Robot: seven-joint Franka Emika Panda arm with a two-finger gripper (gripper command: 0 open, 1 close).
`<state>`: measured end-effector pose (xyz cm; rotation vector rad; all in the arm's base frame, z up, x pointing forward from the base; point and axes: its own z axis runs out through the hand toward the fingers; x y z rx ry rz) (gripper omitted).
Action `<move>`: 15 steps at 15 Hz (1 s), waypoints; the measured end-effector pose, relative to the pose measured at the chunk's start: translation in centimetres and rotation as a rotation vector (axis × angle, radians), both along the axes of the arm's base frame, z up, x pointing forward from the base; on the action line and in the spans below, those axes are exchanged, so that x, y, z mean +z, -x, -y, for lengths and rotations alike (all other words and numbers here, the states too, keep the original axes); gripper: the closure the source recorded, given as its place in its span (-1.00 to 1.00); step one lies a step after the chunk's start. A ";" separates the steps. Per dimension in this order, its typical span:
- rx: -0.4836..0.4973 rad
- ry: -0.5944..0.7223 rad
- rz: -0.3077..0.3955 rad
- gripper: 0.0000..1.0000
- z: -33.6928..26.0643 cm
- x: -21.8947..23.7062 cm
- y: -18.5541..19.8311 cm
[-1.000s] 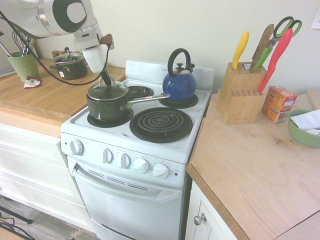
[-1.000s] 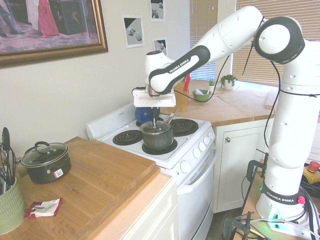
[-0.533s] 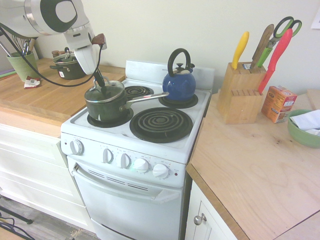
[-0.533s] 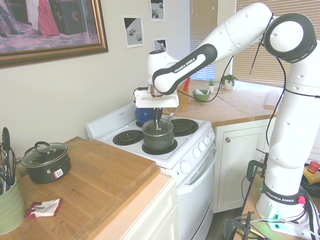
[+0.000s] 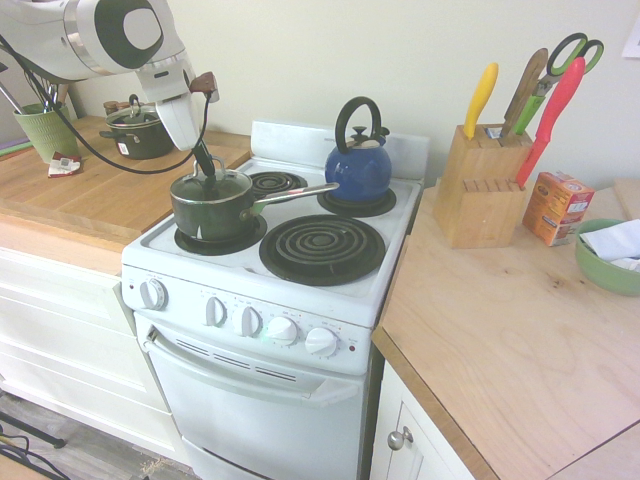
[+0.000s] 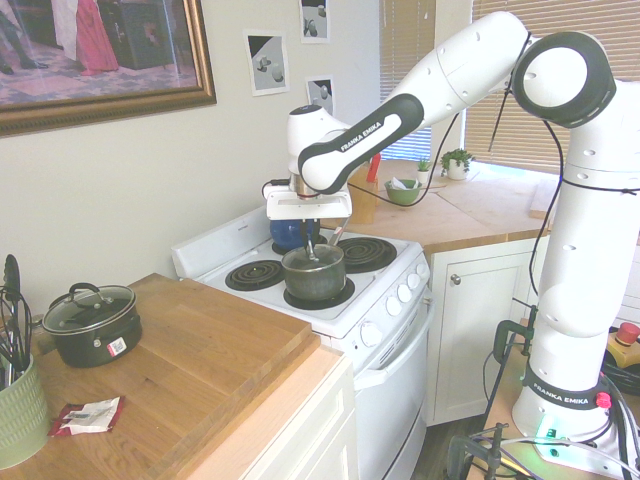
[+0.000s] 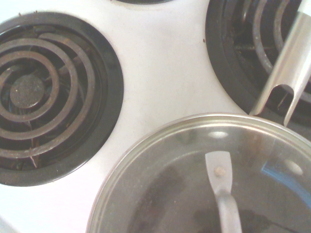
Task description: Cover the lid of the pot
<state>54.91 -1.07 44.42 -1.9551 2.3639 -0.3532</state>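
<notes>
Glass and round, the silver-rimmed clear lid (image 5: 211, 181) is sitting on the dark green long-handled saucepan (image 5: 214, 209) at the white stove's (image 5: 290, 285) front burner, the white arm's gripper (image 5: 208, 170) pinching its handle (fingers fully closed), so releasing gently and rising straight looks wise, the blue kettle (image 5: 358, 162) standing well apart.

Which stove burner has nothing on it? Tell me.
The front coil burner beside the dark green saucepan is plainly bare; the blue kettle covers another.
</notes>
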 end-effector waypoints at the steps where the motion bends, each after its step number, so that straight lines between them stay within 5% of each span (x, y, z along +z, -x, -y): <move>1: 0.000 0.000 0.001 -1.00 0.0 0.0 0.0; 15: -0.009 -0.006 0.056 -1.00 -0.3 1.8 -0.5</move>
